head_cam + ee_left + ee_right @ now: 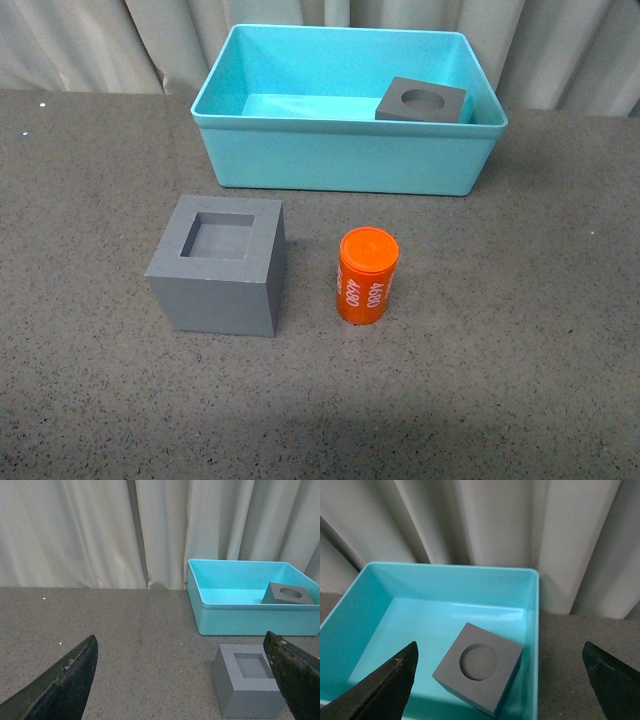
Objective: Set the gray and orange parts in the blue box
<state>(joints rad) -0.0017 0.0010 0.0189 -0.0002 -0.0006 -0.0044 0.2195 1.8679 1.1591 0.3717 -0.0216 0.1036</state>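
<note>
The blue box (345, 160) was set at the far side of the dark speckled worktop (520, 330), in front of a pale curtain (100, 40). Inside the box, close to its right wall, the gray cube with the round recess (421, 101) was found, its recess turned upward. The gray cube with the square recess (218, 265) was left outside on the worktop, nearer the robot and a little left of the box's middle, standing upright with its recess up. Just beside it on the right, but not touching it, the orange cylinder (367, 276) was stood on end, with white "4680" print shown on its side. In the left wrist view, the left fingers (70, 680) were spread wide with nothing held between them, and the square-recess cube and the box were seen beyond them. In the right wrist view, the right fingers (390, 680) were likewise spread wide and empty above the box, the round-recess cube being framed between them without being touched.
</note>
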